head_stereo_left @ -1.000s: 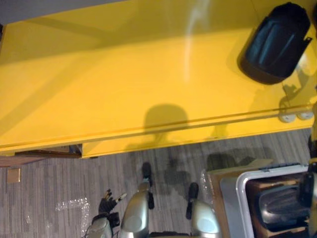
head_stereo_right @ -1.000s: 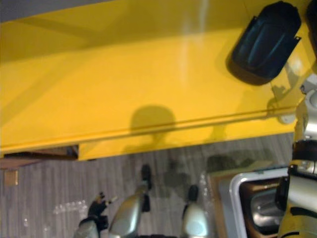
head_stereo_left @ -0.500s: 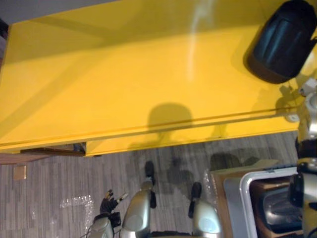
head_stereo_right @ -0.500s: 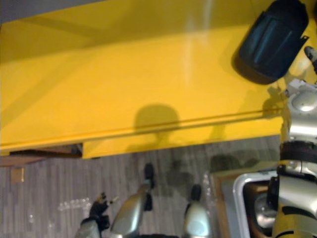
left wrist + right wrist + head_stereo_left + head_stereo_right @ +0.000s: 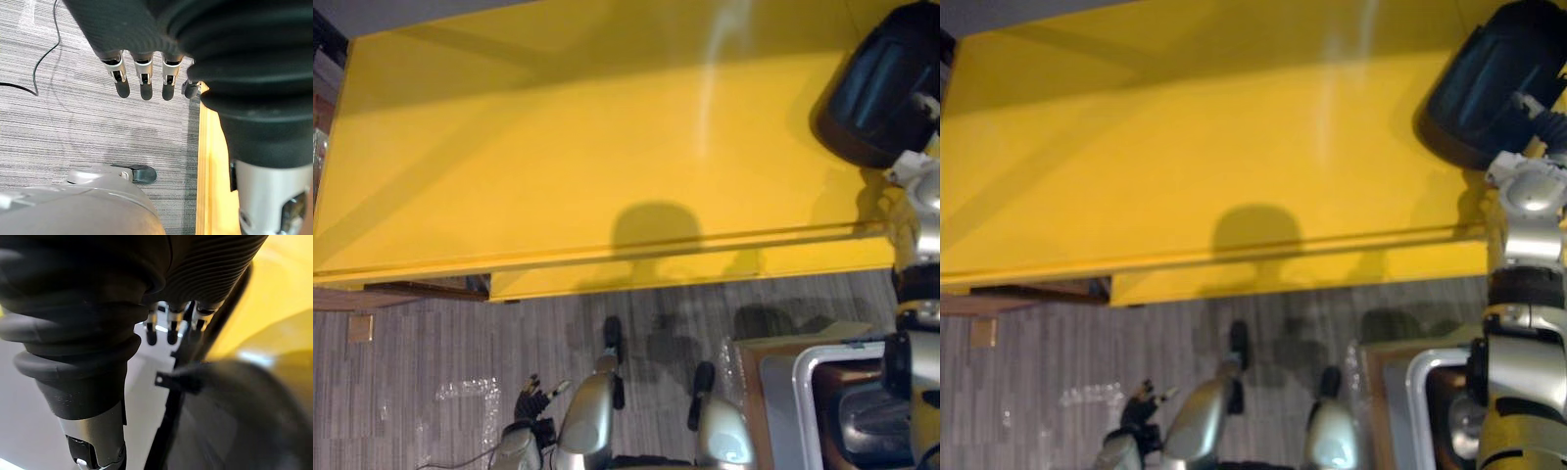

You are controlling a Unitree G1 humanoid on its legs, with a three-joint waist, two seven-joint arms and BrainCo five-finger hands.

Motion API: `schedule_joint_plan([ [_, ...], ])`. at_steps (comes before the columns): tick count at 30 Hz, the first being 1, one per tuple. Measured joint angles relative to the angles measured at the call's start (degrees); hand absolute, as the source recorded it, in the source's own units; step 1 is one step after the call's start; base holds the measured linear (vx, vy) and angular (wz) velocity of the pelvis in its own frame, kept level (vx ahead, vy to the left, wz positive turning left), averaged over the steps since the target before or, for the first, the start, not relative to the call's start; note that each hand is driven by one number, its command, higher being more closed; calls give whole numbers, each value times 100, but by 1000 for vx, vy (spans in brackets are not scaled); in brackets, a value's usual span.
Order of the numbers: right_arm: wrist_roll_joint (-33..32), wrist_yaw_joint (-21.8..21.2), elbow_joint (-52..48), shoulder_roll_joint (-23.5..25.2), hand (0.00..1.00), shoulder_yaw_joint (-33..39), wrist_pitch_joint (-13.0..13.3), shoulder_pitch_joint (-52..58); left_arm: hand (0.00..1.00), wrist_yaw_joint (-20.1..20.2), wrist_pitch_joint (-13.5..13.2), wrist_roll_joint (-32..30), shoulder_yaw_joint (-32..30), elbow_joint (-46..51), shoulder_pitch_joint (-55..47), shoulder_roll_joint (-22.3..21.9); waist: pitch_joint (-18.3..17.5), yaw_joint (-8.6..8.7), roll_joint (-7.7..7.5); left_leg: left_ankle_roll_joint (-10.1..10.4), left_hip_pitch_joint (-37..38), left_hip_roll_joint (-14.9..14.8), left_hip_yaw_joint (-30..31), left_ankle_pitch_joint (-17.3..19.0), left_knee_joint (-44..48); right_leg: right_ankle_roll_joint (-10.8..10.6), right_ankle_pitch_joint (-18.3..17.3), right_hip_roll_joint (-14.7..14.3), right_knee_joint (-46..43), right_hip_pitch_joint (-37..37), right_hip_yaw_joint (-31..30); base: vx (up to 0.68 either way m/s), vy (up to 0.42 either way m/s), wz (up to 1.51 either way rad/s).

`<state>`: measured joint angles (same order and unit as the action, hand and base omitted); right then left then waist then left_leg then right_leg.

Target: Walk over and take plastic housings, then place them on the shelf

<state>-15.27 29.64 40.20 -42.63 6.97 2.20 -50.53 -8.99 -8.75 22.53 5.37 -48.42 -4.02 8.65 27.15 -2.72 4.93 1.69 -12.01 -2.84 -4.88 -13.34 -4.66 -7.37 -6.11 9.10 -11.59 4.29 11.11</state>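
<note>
I see the yellow shelf spread wide, its near edge running left to right above the grey floor. The black plastic housing lies at the shelf's far right end, close to the right edge, with a broad stretch of yellow to its left. My right hand is up beside it, fingers straight along its rim and clasping nothing; whether they touch I cannot tell. My left hand hangs low over the floor, fingers straight, holding nothing. A second housing sits in the white-rimmed bin at near right.

Dark plastic housing lies on the yellow shelf (far right end).
</note>
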Motion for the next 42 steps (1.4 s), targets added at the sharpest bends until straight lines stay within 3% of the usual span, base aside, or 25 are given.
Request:
schedule_joint_plan([
  [3, -226, -73, 225, 2, 0, -1, -336, -123, 0, 1, 0, 0, 0, 1, 0, -2, -4, 2, 6, 3, 9, -2, -1, -4, 0, 1, -1, 0, -10, -2, -1, 0, 0, 0],
  [9, -253, 88, 401, 5, 0, -64, -729, -323, 0, 4, 1, 3, 37, 0, 0, -15, -5, -18, 50, 10, 83, -11, -8, -6, 0, 6, -7, -5, -24, -44, -4, 0, 0, 0],
  [15, -457, 412, 546, 30, 0, -131, -764, -440, 0, 8, 1, 3, 46, -3, 1, -15, -6, -36, 54, 17, 86, -18, -15, -10, 0, 11, -11, -6, -41, -38, -6, 0, 0, 0],
  [16, -485, 435, 583, 30, 100, -129, -764, -473, 0, 9, 0, 3, 47, -4, 1, -15, -6, -41, 54, 18, 86, -18, -15, -10, 0, 11, -11, -6, -41, -36, -5, 0, 0, 0],
  [22, -689, 545, 821, 10, 100, -96, -793, -640, 0, 28, 10, 9, 58, -30, 21, -10, -4, -51, 63, 29, 86, -23, -31, -2, 0, 12, -12, -7, -42, -21, -17, 0, 0, 0],
  [29, -753, 372, 884, -170, 100, -166, -905, -728, 0, 34, 18, 12, 197, -226, 189, -9, -7, -42, 183, 43, 58, -47, -39, -4, 0, 22, -86, -10, -107, 66, -25, 0, 0, 0],
  [42, -388, -16, 1275, -394, 100, -579, -1444, -1107, 0, 35, 20, 18, 200, -224, 190, -10, -8, -42, 184, 43, 96, -56, -18, -28, 0, 34, -159, -8, -250, 67, -12, 3, -5, 0],
])
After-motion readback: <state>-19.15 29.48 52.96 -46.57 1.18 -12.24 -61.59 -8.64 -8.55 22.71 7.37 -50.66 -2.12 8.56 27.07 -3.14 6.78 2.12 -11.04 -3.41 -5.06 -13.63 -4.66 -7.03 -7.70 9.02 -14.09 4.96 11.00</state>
